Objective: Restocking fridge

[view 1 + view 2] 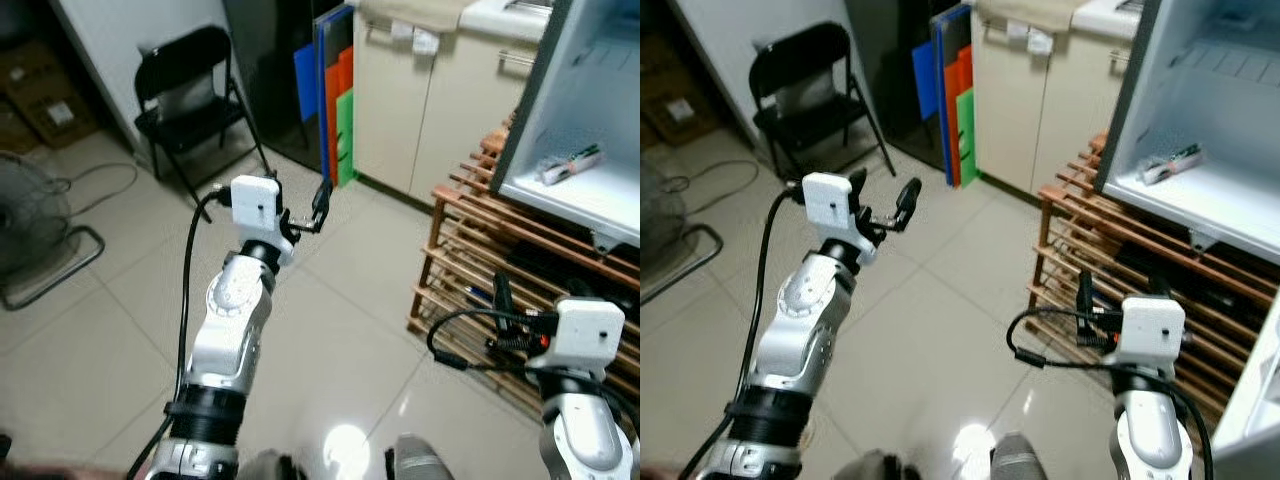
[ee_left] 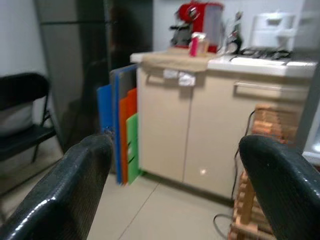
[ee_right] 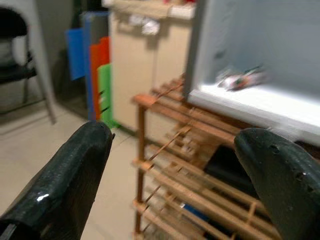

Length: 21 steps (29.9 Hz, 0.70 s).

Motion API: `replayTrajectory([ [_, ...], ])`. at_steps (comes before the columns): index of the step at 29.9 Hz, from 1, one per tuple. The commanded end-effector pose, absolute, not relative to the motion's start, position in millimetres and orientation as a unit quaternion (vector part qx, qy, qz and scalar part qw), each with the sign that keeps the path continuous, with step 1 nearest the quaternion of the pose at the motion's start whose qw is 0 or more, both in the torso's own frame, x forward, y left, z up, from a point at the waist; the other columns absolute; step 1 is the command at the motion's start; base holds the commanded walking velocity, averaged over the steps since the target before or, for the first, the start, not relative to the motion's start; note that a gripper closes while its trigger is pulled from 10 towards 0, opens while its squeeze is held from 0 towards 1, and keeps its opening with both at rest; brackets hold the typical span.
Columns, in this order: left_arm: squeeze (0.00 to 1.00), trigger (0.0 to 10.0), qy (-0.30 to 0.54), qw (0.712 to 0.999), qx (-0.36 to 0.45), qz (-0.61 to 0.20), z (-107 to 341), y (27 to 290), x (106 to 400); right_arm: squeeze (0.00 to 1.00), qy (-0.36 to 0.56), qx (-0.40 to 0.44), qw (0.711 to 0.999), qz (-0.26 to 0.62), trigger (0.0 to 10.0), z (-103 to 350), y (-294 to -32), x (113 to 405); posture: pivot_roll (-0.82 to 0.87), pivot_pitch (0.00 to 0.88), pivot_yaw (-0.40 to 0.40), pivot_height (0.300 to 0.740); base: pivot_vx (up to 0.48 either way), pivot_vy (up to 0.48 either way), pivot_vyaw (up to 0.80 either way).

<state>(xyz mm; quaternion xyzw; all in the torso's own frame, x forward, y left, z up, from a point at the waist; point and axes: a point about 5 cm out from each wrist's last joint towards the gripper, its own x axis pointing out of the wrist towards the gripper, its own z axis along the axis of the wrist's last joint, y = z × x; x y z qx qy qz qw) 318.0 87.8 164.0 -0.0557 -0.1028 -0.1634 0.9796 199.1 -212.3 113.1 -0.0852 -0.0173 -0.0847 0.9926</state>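
**A:** Where is the fridge, and what is in it?

**B:** The fridge [image 1: 1200,110] stands open ahead and to the robot's right, sitting on top of a slatted wooden rack [image 1: 1110,250]. Its pale shelf carries one small packet [image 1: 1168,163], lying flat near the front edge. The rest of the visible interior looks bare.

**A:** So how far along is the restocking?

**B:** Early, by my judgement. The door is already open, but neither gripper carries anything to put inside, and no supply of goods shows near the robot.

**A:** What are the grippers doing?

**B:** The right gripper [image 1: 1084,300] is held low in front of the wooden rack, below the fridge shelf and well apart from the packet. In its wrist view its two black fingers [image 3: 75,175] are spread wide with nothing between them, pointed toward the rack and the shelf edge. The left gripper [image 1: 885,212] is raised over the tiled floor [image 1: 940,330], well away from the fridge. Its fingers [image 2: 70,190] are also spread wide and empty, aimed at a beige cabinet [image 2: 195,130].

**A:** Anything else around?

**B:** Blue, orange and green boards [image 1: 335,110] lean beside the cabinet, and a black folding chair [image 1: 190,90] stands further left.
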Motion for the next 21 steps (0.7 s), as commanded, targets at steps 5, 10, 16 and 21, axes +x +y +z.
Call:
replayTrajectory([
  [5, 0.0, 10.0, -0.096, 0.979, -0.051, -0.173, 159.4, 85.1, 318.5, 0.0, -0.006, -0.099, 0.991, -0.089, 10.0, 103.6, -219.1, 197.1, -0.33, 0.102, 0.144, 0.718, 0.0, 0.0, 0.0],
  [10, 0.0, 10.0, -0.091, 0.979, -0.05, -0.177, 156.1, 84.2, 320.6, 0.0, 0.01, -0.104, 0.993, -0.055, 10.0, 89.5, -217.9, 197.8, -0.33, 0.095, 0.151, 0.718, 0.0, 0.0, 0.0],
  [16, 0.0, 10.0, -0.076, 0.983, -0.05, -0.161, 149.0, 89.6, 325.5, 0.0, 0.126, -0.116, 0.985, -0.002, 10.0, 38.2, -229.3, 180.7, -0.32, 0.09, 0.134, 0.718, 0.0, 0.0, 0.0],
  [21, 0.0, 10.0, -0.021, 0.99, -0.044, -0.132, 126.7, 97.2, 332.9, 0.0, 0.247, -0.142, 0.958, -0.015, 10.0, -2.8, -256.3, 164.9, -0.32, 0.079, 0.119, 0.718, 0.0, 0.0, 0.0],
])
